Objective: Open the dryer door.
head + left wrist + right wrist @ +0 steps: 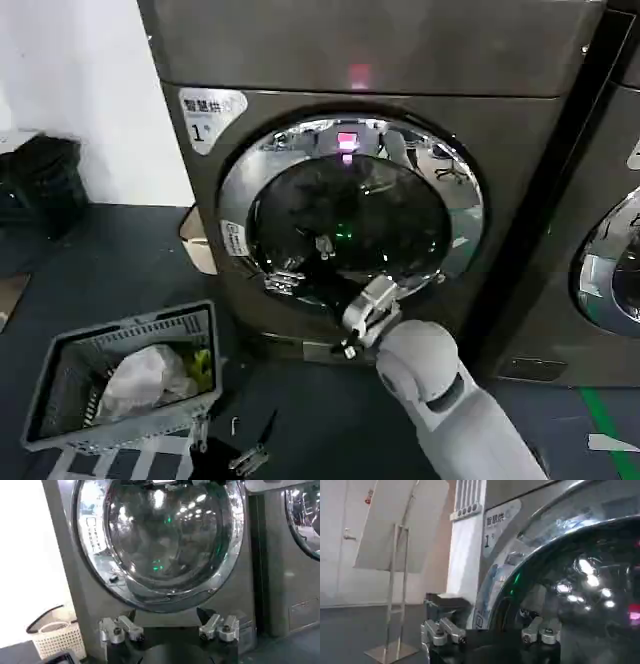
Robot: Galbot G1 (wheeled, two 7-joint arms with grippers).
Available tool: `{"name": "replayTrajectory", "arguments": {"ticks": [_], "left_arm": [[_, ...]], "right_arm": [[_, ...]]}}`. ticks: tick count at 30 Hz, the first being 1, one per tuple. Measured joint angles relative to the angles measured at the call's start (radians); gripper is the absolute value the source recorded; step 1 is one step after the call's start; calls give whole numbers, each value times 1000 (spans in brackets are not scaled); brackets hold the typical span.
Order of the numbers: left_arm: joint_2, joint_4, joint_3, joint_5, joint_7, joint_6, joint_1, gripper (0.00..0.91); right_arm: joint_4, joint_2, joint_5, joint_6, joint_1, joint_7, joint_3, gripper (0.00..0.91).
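Note:
The dryer door (350, 215) is a big round porthole with a chrome rim and dark glass, lying flat against the grey machine front. My right gripper (362, 312) is at the door's lower rim, open. In the right wrist view the right gripper (491, 630) has its silver fingers (442, 632) spread, with the edge of the dryer door (570, 580) between them. My left gripper (240, 455) is held in the air, away from the door. The left wrist view has the left gripper (169, 626) open and empty, below the dryer door (160, 540).
A grey basket (130, 425) holding a white cloth sits on the floor at the left. A neighbouring machine (610, 270) stands close on the right. A black bag (40, 185) and a cream woven basket lie by the wall. A board on a stand (395, 530) is further left.

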Motion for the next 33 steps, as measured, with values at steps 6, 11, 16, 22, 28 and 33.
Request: {"name": "replayTrajectory", "arguments": {"ticks": [6,11,16,22,28,33], "left_arm": [[1,-1,9,-5,-2,11,1,907],[2,2,16,-6,-4,19,-4,907],[1,10,19,2,-23,32,-8,907],[1,13,11,3,-35,40,-8,907],[-5,11,6,1,-32,49,-7,907],[-6,9,1,-1,-33,52,-7,907]], "right_arm": [[-43,-9,-7,20,34,-75,2,907],[-116,10,-11,37,90,-73,-32,907],[-228,44,-23,62,154,-75,-72,907],[-363,73,-25,119,199,-122,-94,907],[-461,90,-21,156,228,-183,-106,907],[-514,107,-23,173,248,-202,-120,907]]}}
